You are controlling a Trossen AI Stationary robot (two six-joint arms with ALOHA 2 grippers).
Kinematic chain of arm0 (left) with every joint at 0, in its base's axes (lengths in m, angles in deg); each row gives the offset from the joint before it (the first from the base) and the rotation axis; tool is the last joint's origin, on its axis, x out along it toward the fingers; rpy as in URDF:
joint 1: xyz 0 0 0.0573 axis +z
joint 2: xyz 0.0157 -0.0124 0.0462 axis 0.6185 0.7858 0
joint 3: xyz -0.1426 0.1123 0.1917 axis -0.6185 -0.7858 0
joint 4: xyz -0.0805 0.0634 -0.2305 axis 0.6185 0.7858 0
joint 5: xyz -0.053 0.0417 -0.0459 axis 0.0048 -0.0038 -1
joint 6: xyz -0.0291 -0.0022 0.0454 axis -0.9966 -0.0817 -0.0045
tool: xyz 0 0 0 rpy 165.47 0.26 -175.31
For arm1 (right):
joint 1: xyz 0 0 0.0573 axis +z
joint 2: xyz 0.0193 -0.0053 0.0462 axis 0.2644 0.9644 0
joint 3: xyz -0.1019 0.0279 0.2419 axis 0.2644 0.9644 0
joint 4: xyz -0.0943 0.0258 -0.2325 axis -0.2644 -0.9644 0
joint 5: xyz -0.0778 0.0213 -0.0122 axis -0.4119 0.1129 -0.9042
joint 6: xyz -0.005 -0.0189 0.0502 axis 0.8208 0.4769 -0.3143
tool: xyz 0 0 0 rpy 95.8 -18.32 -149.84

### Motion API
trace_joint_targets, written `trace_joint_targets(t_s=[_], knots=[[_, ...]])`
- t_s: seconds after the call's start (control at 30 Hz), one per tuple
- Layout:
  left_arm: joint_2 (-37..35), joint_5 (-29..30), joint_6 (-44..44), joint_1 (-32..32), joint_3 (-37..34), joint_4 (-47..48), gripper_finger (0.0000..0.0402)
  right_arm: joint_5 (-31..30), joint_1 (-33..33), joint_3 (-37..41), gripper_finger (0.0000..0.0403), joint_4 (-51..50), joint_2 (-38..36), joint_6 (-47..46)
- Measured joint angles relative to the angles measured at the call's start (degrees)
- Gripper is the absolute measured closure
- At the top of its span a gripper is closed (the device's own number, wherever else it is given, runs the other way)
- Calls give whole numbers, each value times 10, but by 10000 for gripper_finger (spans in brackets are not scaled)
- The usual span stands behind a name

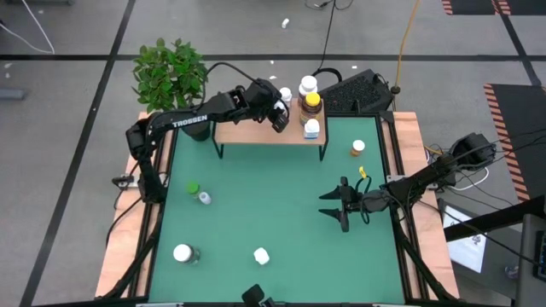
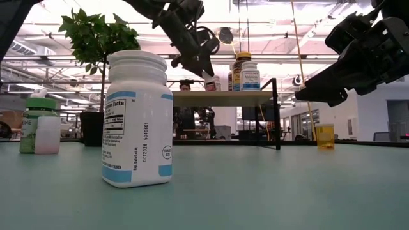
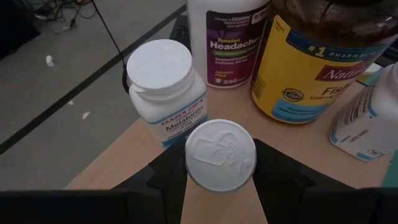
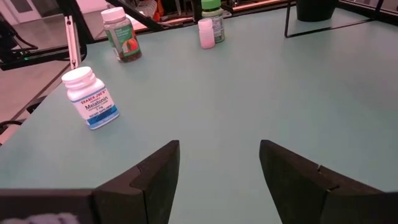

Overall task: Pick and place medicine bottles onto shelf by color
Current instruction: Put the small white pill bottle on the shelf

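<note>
My left gripper (image 1: 278, 118) reaches over the light-wood shelf (image 1: 256, 133) at the table's far side, shut on a small white-capped medicine bottle (image 3: 220, 154). Beyond it on the shelf's right end stand a white Melatonin bottle (image 3: 165, 87), a white headache bottle (image 3: 227, 37), an amber bottle (image 3: 317, 56) with a yellow cap (image 1: 313, 100), and another white bottle (image 3: 372, 118). My right gripper (image 1: 338, 205) hangs open over the table's right half, with nothing between its fingers (image 4: 155, 174). My left gripper pinches the small bottle between its two fingers (image 3: 166, 177), one on each side just under the white cap (image 3: 220, 143). The fingers slant down toward the shelf's far right. The cap hides the bottle's body, so I cannot tell whether its base (image 2: 210, 85) stands on the shelf.
On the green table stand an orange bottle (image 1: 357, 147) at the far right, a green-capped bottle (image 1: 193, 188) with a small vial (image 1: 205, 198) at the left, and two white-capped bottles (image 1: 182, 253) (image 1: 261, 255) near the front. A potted plant (image 1: 171, 72) stands at the shelf's left.
</note>
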Motion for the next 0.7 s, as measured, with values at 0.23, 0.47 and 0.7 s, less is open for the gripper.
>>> trace_joint_targets(t_s=[0.23, 0.47, 0.7], knots=[[0, 0, 9, -5, 0, 0, 242, 3, 0, 0, 188, 0, 0, 0], [0, -1, 23, -13, 0, -4, 242, 3, 0, 0, 188, 0, 0, 0], [0, -1, 24, -12, -7, -13, 242, 3, 0, 0, 188, 0, 0, 0]])
